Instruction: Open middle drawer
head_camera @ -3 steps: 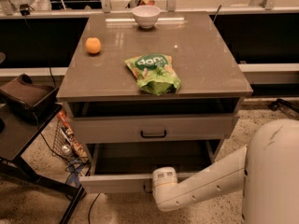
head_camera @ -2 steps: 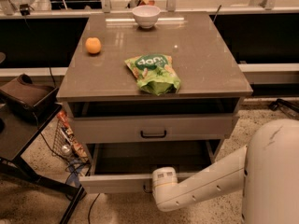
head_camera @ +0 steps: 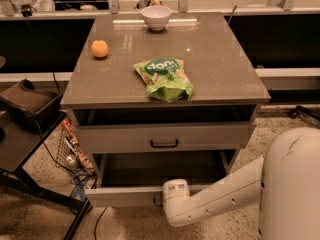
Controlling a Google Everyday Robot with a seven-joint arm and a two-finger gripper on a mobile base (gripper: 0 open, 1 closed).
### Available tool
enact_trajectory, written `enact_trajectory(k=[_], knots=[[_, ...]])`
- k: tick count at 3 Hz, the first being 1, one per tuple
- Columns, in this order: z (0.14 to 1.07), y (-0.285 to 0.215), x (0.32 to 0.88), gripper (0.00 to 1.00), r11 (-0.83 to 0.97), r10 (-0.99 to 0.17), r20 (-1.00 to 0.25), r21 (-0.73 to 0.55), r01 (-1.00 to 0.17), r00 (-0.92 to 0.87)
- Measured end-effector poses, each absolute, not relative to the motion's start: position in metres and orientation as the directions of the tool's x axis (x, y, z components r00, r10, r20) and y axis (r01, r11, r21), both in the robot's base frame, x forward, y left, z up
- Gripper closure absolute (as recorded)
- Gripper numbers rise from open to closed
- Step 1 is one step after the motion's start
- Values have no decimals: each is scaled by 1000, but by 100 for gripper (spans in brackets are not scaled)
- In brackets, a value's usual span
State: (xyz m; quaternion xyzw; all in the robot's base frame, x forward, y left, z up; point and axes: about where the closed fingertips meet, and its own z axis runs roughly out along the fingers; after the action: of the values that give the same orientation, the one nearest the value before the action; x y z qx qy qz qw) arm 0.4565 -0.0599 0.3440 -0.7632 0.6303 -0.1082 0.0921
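Note:
The middle drawer (head_camera: 122, 196) is the lower of the two drawers in view. It stands pulled well out, with its plain grey inside (head_camera: 160, 175) showing. Its black handle is mostly hidden behind my wrist. My gripper (head_camera: 161, 200) is at the centre of this drawer's front, at the handle, on the end of my white arm (head_camera: 220, 196), which reaches in from the right. The taller-fronted drawer (head_camera: 115, 138) above it has its black bar handle (head_camera: 164, 144) in plain view.
On the cabinet top (head_camera: 225, 69) lie a green snack bag (head_camera: 165, 78), an orange (head_camera: 99, 48) and a white bowl (head_camera: 156, 17). A black stand (head_camera: 25, 134) and a wire basket (head_camera: 72, 151) sit on the left. My white body (head_camera: 292, 184) is at the right.

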Motion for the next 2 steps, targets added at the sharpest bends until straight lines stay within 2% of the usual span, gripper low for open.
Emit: enact_trajectory(k=[1, 2], knots=[[344, -60, 456, 31, -188, -982, 49, -277, -942, 182], [343, -60, 455, 1, -187, -982, 50, -277, -942, 181]])
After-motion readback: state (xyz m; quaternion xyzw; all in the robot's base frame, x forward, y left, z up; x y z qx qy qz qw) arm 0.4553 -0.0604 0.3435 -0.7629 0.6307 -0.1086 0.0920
